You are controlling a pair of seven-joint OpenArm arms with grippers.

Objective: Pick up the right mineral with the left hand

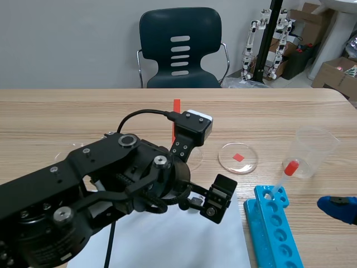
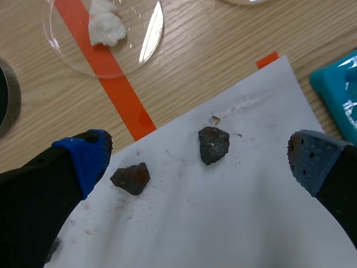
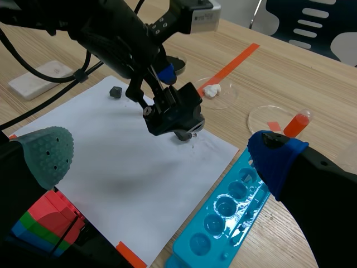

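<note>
- Left gripper is spread wide over the white paper sheet. Its blue pad and grey pad are well apart and grip nothing.
- Right mineral, a dark grey angular stone, lies on the sheet between the 2 pads. It sits near the middle of the gap and touches neither pad, with bare paper on both sides of it.
- 1 tiny pale chip sits just ahead of the right mineral, between it and the sheet's far edge, which runs near.
- Left mineral, brownish, lies on the same sheet just beside the blue pad. Open paper separates the 2 stones.
- Faint reddish dust marks the paper around both stones.
- Past the sheet's far edge, an orange tape strip runs under a petri dish that holds a white lump.
- Blue tube rack stands off the sheet's corner, beyond the grey pad and apart from it.
- In the scene view, the rack holds a dropper with a red bulb. A clear plastic beaker stands just beside the dropper, and a 2nd petri dish lies near.
- Right gripper hangs open to the right of the tube rack, away from the sheet, with its 2 pads far apart and nothing between them. It is well apart from the left gripper.
- In the right wrist view, coloured blocks show below the right gripper's grey-green pad, at the sheet's near edge.
</note>
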